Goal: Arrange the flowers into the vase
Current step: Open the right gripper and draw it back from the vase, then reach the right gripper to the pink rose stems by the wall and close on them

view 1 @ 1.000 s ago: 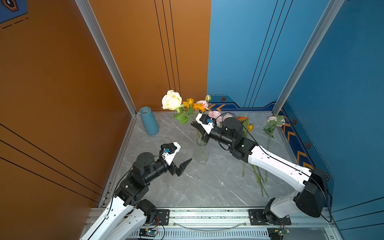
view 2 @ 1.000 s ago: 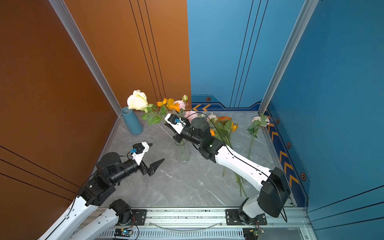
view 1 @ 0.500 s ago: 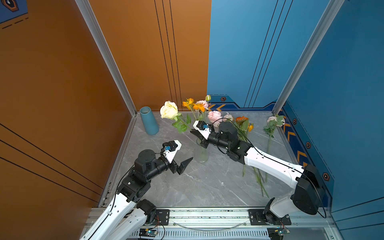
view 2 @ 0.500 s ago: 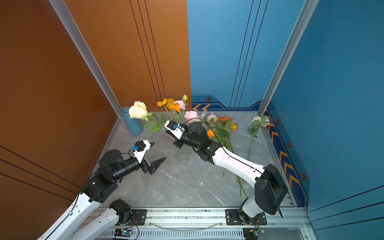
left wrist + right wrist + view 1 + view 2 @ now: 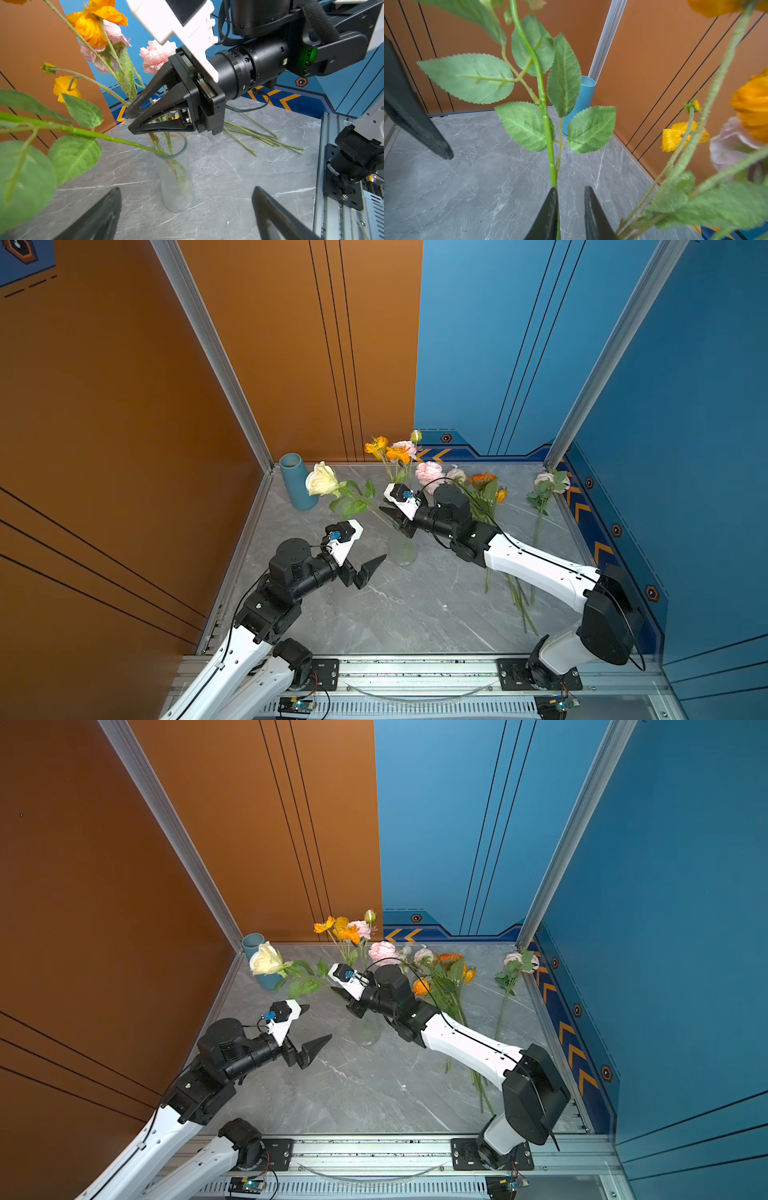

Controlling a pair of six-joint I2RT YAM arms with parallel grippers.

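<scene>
cream rose (image 5: 322, 479): stem in glass vase (image 5: 401, 549), leaning toward blue vase (image 5: 296, 481).
right gripper (image 5: 569, 191): parted, stem loose inside.
left gripper (image 5: 372, 542): wide open, empty.
step: we read release.
next: retreat without snagging leaves, then loose flowers (image 5: 482, 489).

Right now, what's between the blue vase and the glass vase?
The cream rose: its leafy stem leans from the glass vase toward the blue vase, seen in both top views.

The right gripper (image 5: 131, 120) hangs just above the glass vase (image 5: 176, 187), jaws slightly apart. A leafy stem (image 5: 83, 131) leans out of it; loose stems (image 5: 259, 137) lie behind.
</scene>
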